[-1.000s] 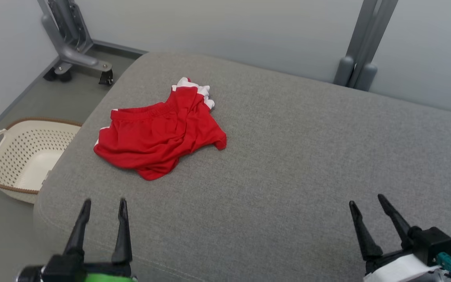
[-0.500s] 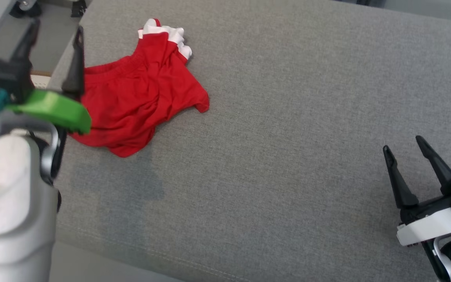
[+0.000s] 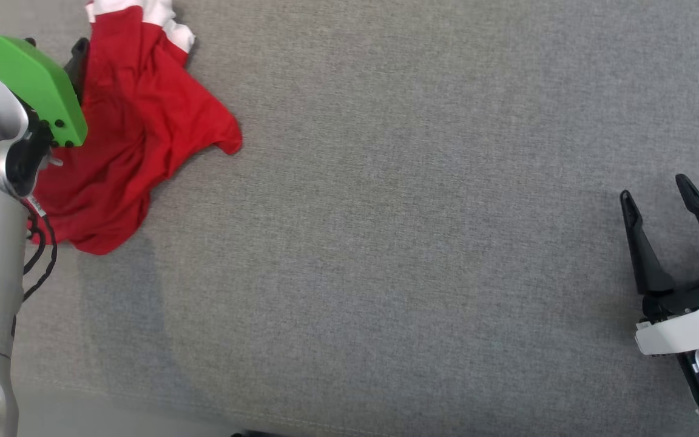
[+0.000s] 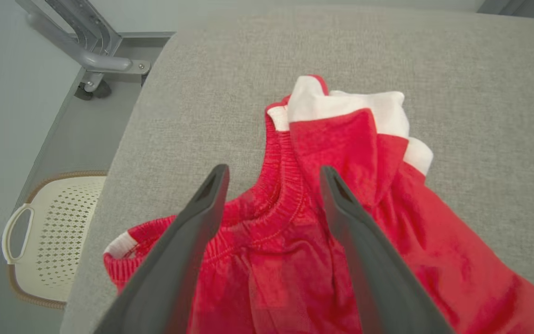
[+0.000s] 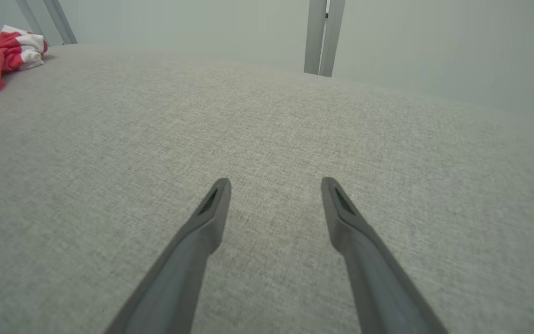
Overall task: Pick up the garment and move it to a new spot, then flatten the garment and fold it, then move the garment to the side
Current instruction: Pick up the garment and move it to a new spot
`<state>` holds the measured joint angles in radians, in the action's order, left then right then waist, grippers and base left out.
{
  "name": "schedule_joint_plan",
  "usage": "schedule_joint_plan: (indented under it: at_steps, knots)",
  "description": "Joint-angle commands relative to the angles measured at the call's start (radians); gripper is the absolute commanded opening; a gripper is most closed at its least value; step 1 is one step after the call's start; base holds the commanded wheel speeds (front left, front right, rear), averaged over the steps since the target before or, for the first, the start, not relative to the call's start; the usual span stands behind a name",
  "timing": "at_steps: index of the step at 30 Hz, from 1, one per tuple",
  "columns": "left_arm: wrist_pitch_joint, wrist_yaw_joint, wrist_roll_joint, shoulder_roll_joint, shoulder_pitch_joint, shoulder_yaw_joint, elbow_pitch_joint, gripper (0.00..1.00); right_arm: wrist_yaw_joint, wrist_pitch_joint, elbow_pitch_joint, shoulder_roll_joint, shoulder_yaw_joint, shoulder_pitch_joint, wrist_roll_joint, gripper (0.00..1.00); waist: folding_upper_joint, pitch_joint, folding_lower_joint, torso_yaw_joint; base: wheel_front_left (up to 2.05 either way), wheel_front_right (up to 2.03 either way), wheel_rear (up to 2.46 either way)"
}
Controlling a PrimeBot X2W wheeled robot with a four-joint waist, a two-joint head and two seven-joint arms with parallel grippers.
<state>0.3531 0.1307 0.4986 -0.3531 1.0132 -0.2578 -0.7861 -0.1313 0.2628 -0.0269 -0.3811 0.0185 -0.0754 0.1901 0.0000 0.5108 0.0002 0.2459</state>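
since the garment [image 3: 137,121] is lying crumpled near the far left corner of the cushion [image 3: 386,255], the left gripper [image 4: 274,174] is hovering open over its waistband [image 4: 267,218], while the right gripper [image 3: 654,187] is waiting open, well apart.

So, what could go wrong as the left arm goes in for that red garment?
1. The red garment is bunched in layers. The left gripper, fingers open astride the elastic band, may pinch one layer only, or too many.
2. It lies near the cushion edge with a basket on the floor below; a nudge could push it off.
3. The right gripper is far across the cushion, too far to help quickly.
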Motion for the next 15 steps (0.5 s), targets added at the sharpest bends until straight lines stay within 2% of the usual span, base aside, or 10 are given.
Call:
schedule_joint_plan:
  at_steps: [1,6,7,8,9,15]
  knots:
    - [0.016,-0.001,0.015,-0.002,0.02,-0.014,-0.03,1.0,0.001,0.003,-0.01,-0.005,-0.009,-0.001,-0.003,1.0,0.0,0.066,-0.0002,-0.051,0.0,0.0,0.0]
    - [0.017,-0.001,0.044,0.003,0.041,-0.047,-0.128,1.0,0.001,0.003,-0.023,-0.011,-0.033,0.003,-0.005,1.0,0.0,0.088,-0.0002,-0.05,0.0,0.0,0.0]
    - [0.005,-0.001,0.043,-0.001,0.045,-0.053,-0.149,0.82,0.001,0.002,-0.024,-0.012,-0.034,-0.001,-0.006,1.0,0.0,0.091,-0.0002,-0.049,0.0,0.0,0.0]
    - [-0.011,-0.001,0.04,-0.005,0.047,-0.058,-0.163,0.37,0.001,0.002,-0.024,-0.012,-0.032,-0.006,-0.007,1.0,0.0,0.092,-0.0002,-0.048,0.0,0.0,0.0]
    - [-0.032,-0.001,0.037,-0.006,0.047,-0.064,-0.18,0.0,0.001,0.002,-0.024,-0.011,-0.029,-0.011,-0.008,1.0,0.0,0.093,-0.0002,-0.047,0.0,0.0,0.0]
    - [-0.213,-0.002,0.069,-0.018,0.058,-0.074,-0.208,0.0,0.001,0.001,-0.006,0.011,-0.003,-0.039,-0.006,1.0,0.0,0.062,-0.0002,-0.045,0.0,0.0,0.0]
